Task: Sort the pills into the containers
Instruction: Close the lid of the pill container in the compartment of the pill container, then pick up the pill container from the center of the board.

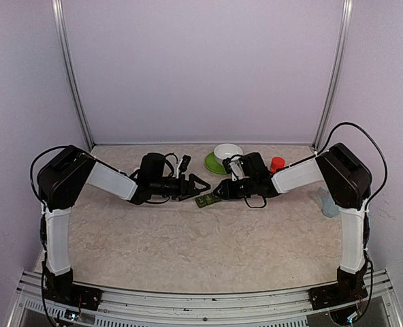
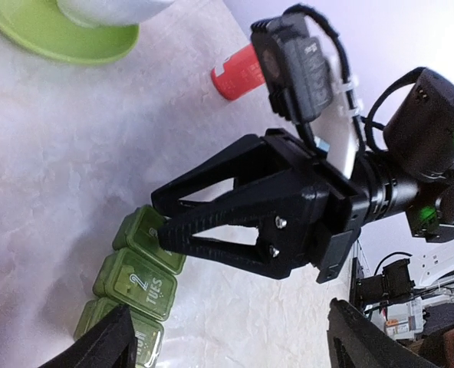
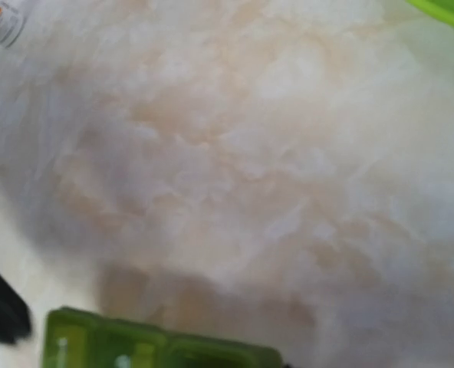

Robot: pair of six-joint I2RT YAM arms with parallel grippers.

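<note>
- Marbled table (image 2: 74, 138) carries green containers (image 2: 135, 280).
- Right end effector (image 2: 162, 221), narrow, touches their end compartment.
- Left end effector (image 2: 231, 314), wide, is just beside them.

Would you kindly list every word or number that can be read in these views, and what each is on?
"2 TUES": middle lid of the green containers.
Other two lids: partly hidden, unreadable.
White bottle label: print too blurred to read.
Red bottle: no text shows.

Arms angled inward, left hand (image 1: 203, 187) spread (right hand (image 2: 166, 223) pinched)
</note>
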